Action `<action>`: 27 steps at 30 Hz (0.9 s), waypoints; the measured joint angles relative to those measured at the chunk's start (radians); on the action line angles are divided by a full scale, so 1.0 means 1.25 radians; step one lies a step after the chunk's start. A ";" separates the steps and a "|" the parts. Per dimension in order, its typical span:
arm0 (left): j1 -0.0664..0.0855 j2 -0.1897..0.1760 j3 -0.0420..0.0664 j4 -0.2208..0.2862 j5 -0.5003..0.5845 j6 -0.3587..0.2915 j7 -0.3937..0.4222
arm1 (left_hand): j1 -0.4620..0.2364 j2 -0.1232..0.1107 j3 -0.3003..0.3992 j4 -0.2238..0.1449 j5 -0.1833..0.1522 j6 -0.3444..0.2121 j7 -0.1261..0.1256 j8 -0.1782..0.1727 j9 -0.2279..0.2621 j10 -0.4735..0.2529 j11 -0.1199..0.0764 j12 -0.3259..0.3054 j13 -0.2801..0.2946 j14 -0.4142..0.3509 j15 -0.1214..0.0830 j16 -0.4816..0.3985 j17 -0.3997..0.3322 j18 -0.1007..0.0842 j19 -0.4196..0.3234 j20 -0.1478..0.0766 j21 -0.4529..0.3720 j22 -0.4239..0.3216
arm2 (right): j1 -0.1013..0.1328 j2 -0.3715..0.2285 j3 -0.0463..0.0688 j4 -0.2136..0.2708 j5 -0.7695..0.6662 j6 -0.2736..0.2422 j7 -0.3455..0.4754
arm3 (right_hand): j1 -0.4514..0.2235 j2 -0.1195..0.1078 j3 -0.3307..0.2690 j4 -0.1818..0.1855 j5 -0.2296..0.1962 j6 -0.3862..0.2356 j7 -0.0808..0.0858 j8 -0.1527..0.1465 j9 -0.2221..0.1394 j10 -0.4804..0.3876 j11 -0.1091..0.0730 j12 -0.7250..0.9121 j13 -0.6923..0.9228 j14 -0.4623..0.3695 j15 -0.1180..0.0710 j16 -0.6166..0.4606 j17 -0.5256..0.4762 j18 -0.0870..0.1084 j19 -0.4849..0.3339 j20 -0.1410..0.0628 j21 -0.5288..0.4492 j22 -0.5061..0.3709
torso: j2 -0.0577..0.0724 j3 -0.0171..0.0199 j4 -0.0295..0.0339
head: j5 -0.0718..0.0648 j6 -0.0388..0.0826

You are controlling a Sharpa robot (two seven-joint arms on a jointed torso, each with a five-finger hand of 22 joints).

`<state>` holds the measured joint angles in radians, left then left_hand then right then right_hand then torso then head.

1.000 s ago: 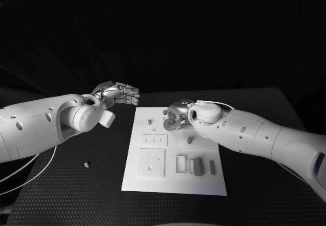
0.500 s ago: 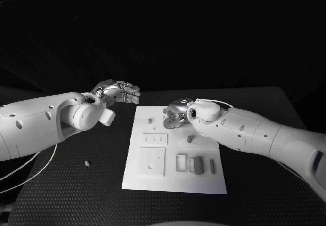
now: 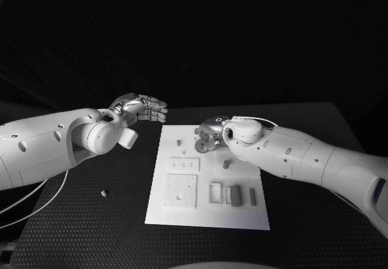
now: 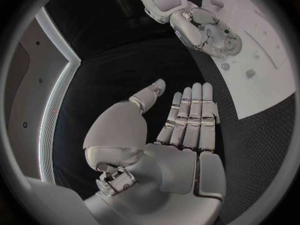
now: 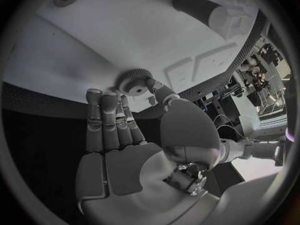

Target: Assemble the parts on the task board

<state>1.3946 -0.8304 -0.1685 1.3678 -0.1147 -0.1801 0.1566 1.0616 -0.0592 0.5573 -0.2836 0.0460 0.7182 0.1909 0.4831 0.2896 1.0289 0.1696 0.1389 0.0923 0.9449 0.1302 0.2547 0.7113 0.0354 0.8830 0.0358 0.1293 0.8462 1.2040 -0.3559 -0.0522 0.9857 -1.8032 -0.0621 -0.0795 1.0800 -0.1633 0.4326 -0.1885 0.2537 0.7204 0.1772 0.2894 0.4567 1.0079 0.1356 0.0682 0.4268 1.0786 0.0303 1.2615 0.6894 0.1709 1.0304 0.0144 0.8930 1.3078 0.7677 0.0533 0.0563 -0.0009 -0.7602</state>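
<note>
Head view: the right robot hand (image 3: 208,136) sits over the far end of the task board (image 3: 208,216), holding a small gear (image 3: 202,148); the left robot hand (image 3: 142,109) hovers off the board above the bench (image 3: 97,224).

Left wrist view: left robot hand (image 4: 169,135) open, holding nothing.

Right wrist view: fingertips (image 5: 100,96) pinch the gear (image 5: 135,81) just above the board, so the right hand is nearer.

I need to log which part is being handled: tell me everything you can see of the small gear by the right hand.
The gear is a small round grey disc with a finely toothed rim and a dark hole at its centre, plastic by its look. The right hand pinches it between thumb and fingertips, over the far end of the white task board.
</note>
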 measured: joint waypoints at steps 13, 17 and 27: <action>0.000 0.001 0.000 0.000 -0.001 0.000 -0.001 | 0.000 0.000 0.000 0.000 0.000 0.000 0.000 0.000 0.000 0.000 0.000 0.000 0.000 0.000 0.000 -0.003 0.000 0.000 0.000 0.000 0.000 0.000 | 0.000 0.002 -0.002 0.000 -0.001 -0.006 -0.001 | -0.007 0.023 0.010 -0.035 0.002 0.032 0.012 0.013 -0.003 0.031 -0.007 0.007 0.003 0.010 -0.010 0.004 -0.006 0.000 0.013 0.002 0.000 0.000 | 0.000 0.0001 0.0000 | -0.001 0.000; 0.000 0.006 0.000 -0.007 -0.002 0.000 -0.001 | 0.000 0.000 0.000 0.000 0.000 0.000 0.000 0.000 0.000 0.000 0.000 0.000 0.000 0.000 0.000 -0.003 0.000 0.000 0.000 0.000 0.000 0.000 | 0.000 0.001 -0.002 0.001 -0.002 -0.013 -0.002 | -0.009 0.038 0.013 -0.048 0.002 0.048 0.013 0.020 -0.003 0.048 -0.010 0.012 0.005 0.019 -0.015 0.004 -0.009 0.000 0.021 0.000 0.000 0.000 | 0.000 0.0001 -0.0003 | -0.001 0.000; 0.000 0.009 0.000 -0.012 -0.004 0.000 -0.001 | 0.000 0.000 0.000 0.000 0.000 0.000 0.000 0.000 0.000 0.000 0.000 0.000 0.000 0.000 0.000 -0.003 0.001 0.000 0.000 0.000 0.000 0.001 | -0.003 -0.008 -0.004 0.010 -0.003 -0.036 -0.002 | -0.016 0.059 0.005 -0.062 0.001 0.069 0.009 0.025 -0.001 0.070 -0.018 0.013 0.008 0.031 -0.021 0.004 -0.012 -0.002 0.027 -0.002 0.003 0.000 | 0.000 -0.0001 -0.0005 | -0.003 0.000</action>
<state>1.3946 -0.8191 -0.1690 1.3530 -0.1195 -0.1804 0.1551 1.0616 -0.0591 0.5573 -0.2836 0.0460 0.7181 0.1909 0.4831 0.2896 1.0289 0.1696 0.1390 0.0924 0.9448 0.1302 0.2508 0.7119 0.0353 0.8830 0.0358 0.1293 0.8470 1.1999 -0.3654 -0.0573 0.9980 -1.8070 -0.1069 -0.0827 1.0606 -0.0895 0.4383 -0.2662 0.2556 0.8062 0.1885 0.3203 0.4551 1.0959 0.1126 0.0839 0.4368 1.1168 0.0040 1.2661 0.6741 0.1680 1.0640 0.0113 0.8963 1.3078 0.7679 0.0532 0.0556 -0.0047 -0.7597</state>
